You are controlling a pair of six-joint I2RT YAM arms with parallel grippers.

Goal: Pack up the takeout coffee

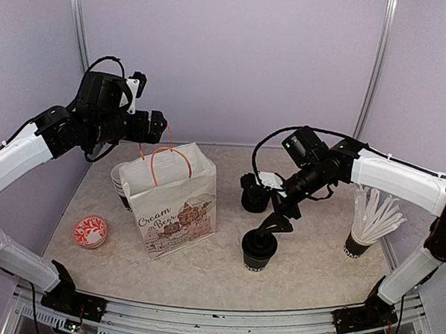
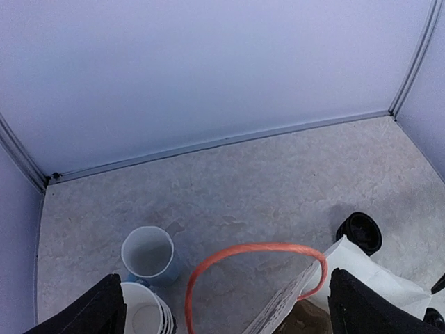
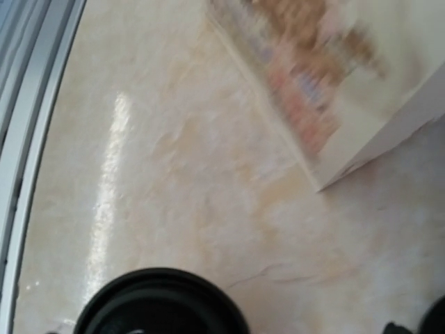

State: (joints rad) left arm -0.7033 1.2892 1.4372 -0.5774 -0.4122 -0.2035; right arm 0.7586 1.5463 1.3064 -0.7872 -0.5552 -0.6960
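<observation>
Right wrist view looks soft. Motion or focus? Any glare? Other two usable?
Right wrist: smeared throughout, print on the white paper bag unreadable, black plastic cup lid soft-edged; motion or focus, cannot tell; a glare streak on the beige marbled tabletop. Top external: sharp, evenly lit, bag lettering legible. Left wrist: sharp, orange loop handle crisp.

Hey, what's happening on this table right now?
Two robot arms are packing takeout coffee into a paper bag. The left gripper is open, with the bag's orange handle looped between its fingers. The right gripper hangs just over one lidded black cup; it is not gripping it. A stack of black lids stands farther back. The cup is not in the bag.
</observation>
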